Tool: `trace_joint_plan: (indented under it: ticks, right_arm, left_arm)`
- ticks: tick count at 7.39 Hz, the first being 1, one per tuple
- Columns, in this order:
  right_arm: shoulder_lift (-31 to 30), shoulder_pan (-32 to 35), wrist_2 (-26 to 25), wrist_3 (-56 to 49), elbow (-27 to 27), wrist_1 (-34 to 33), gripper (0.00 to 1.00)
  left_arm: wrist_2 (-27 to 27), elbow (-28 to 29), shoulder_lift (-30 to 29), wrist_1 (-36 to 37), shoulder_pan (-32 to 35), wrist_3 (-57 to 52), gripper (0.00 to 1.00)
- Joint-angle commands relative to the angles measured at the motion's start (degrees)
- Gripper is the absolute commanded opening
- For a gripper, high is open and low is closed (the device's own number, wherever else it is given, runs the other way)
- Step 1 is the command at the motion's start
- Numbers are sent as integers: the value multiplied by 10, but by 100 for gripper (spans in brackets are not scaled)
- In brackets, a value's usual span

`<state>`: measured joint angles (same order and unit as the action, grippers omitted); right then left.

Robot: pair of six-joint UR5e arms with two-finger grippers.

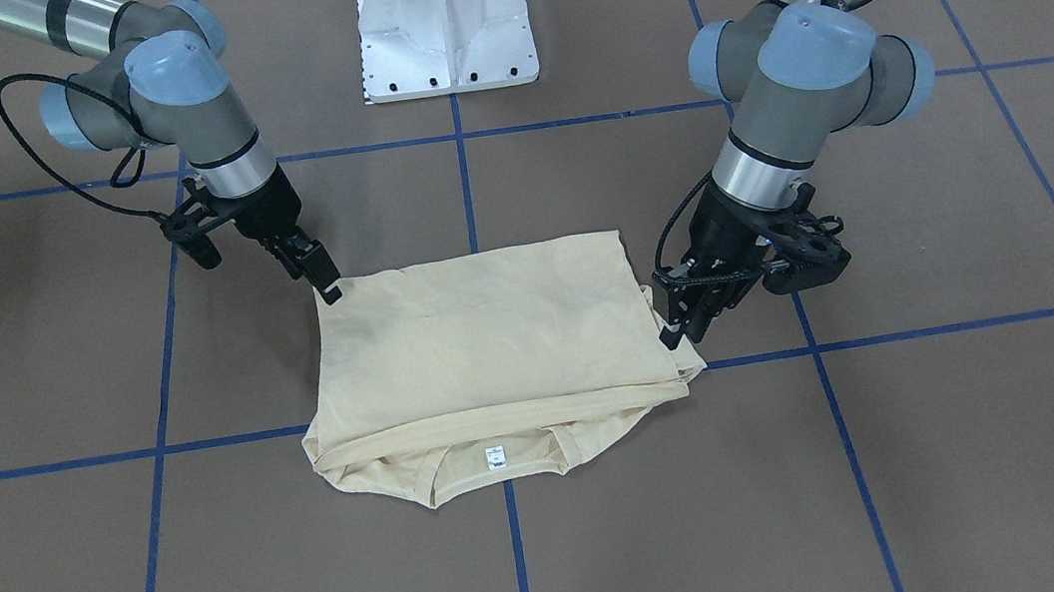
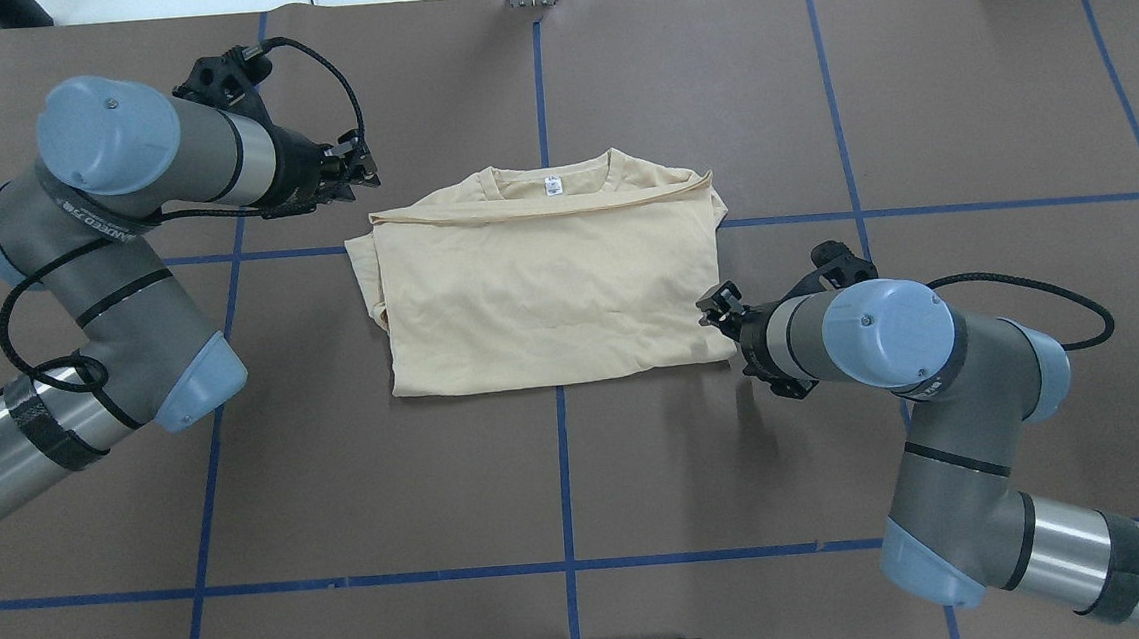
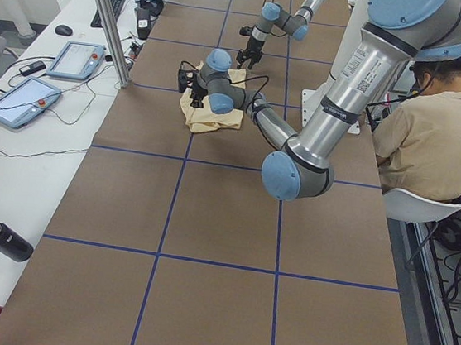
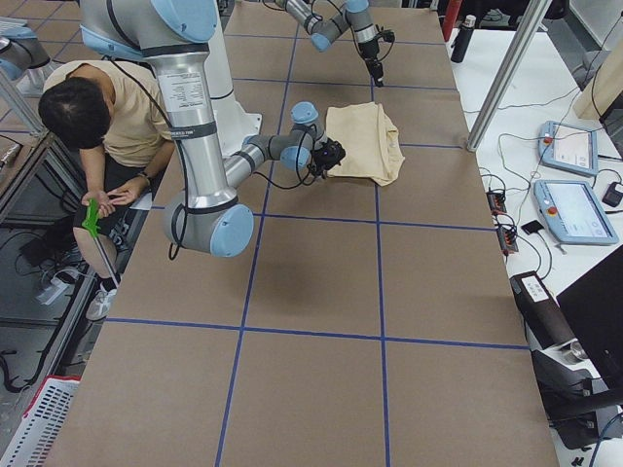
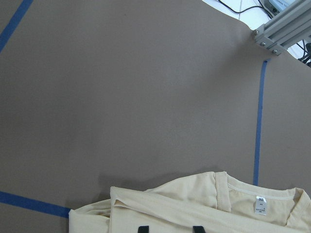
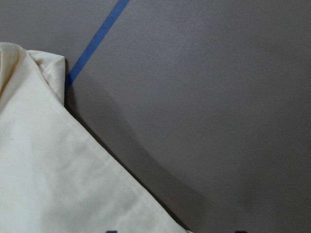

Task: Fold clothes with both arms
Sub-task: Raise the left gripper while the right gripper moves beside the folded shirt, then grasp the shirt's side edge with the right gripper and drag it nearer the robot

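Currently, both sets of jaws stand parted with nothing in them. In the left wrist view the two black fingertips point(image 5: 142, 228) sit well apart at the bottom edge, over the cloth. In the right wrist view only two dark slivers show at the bottom edge, also apart, so read that pair as parted with less certainty.

Left gripper point(image 2: 366, 170): upper left of the overhead view, just beside the collar-side corner of the shirt point(image 2: 547, 291).

Right gripper point(image 2: 714, 307): lower right of the shirt in the same view, at the opposite corner. Whether either touches the cloth cannot be told.

Shirt: lying flat at the middle of the table point(image 2: 739, 448), folded into a rough rectangle across the blue tape line point(image 2: 539, 91). The print is hidden. The collar and white label point(image 2: 552, 186) show at the top edge in the overhead view, with the folded layer ending just short of them. Its left edge is bunched and uneven.

Assessment: the lengthwise fold appears done, and your arms are placed at diagonal corners between folds.

Next move: if you want a further side-to-side fold, bring both grippers to one side edge. Have each pinch every layer at its corner, then carry the edge across level. Thin fabric is likely to slip or drag the lower layers, so lift before moving sideways.
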<state>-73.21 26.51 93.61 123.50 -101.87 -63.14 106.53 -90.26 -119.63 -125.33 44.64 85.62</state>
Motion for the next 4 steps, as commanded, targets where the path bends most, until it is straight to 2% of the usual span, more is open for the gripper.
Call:
trace_joint_plan:
  ticks: [1,2,4]
  right_arm:
    - [2,-2,0,2,0,-1,27]
    - [2,-1,0,2,-4,-1,3]
    - [-7,-1,0,2,-7,-1,0]
  left_arm:
    - [0,0,0,0,0,0,41]
    - [0,0,0,0,0,1,41]
    - [0,0,0,0,0,1,41]
